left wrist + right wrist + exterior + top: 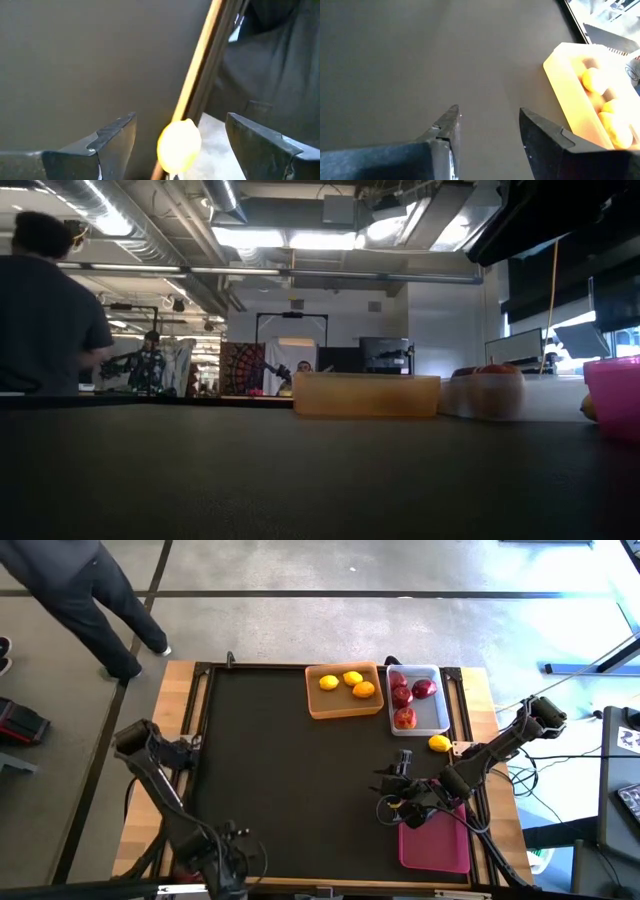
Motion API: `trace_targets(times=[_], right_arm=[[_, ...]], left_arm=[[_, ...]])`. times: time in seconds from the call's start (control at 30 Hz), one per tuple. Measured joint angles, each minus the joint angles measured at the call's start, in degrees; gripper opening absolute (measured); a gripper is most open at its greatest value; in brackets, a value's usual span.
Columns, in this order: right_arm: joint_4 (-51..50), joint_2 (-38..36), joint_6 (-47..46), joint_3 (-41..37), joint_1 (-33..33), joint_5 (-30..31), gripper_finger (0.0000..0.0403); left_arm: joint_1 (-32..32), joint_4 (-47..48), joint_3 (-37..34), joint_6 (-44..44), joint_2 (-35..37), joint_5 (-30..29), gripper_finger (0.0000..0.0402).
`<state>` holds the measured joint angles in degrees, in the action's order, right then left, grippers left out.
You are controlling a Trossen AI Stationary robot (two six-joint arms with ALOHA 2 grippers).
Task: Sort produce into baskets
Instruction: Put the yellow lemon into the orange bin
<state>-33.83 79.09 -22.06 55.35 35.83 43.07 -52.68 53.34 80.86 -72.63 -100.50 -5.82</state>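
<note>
**Nearly sorted, two lemons still loose**

Starting at my right gripper (487, 130): its fingers are partly apart with nothing between them, just bare dark mat. From above it sits over the mat toward the right side, just left of the magenta basket (435, 845), pointing toward the far end where the other baskets are. The left gripper (180, 145) has its fingers spread wide and empty too. That arm is parked at the near left corner of the counter (180, 690), with a lemon just ahead of its fingers.

Moving outward to the produce. The orange basket (318, 705) at the far edge has three yellow-orange citrus in it, two lemons and one more orange-tinted piece. Right next to it on the right, the white basket (440, 720) holds the red apples (403, 697), three or four as far as I can count, one maybe darker than the rest. So citrus and apples look done to me.

What's left: two stray lemons, one in front of the left gripper and one sitting on the mat just near-side of the white basket, between it and the right arm. They belong in the orange basket, I'd say. The magenta basket looks empty in the overhead view, though the arm covers part of it, and I can't spot any purple pieces anywhere.
</note>
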Motion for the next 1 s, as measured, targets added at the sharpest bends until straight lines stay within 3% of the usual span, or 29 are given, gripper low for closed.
trace_targets(times=[0.37, 0.7, 0.83, 1.0], right_arm=[[0.0, 0.0, -0.3, 0.0, 0.0, -0.6, 0.0156], [0.1, 0.0, -0.4, 0.0, 0.0, -0.6, 0.0156], [0.1, 0.0, -0.4, 0.0, 0.0, -0.6, 0.0156], [0.2, 0.0, -0.4, 0.0, 0.0, -0.6, 0.0156]], left_arm=[[-5.8, -5.3, 0.0, -4.9, -6.5, 5.6, 0.0300], [-7.0, -6.0, 0.0, -0.8, -12.8, 6.9, 0.0297], [-6.9, -5.9, 0.0, 0.5, -13.8, 7.1, 0.0269], [-6.9, -4.8, 0.1, 0.5, -14.2, 7.4, 0.0206]])
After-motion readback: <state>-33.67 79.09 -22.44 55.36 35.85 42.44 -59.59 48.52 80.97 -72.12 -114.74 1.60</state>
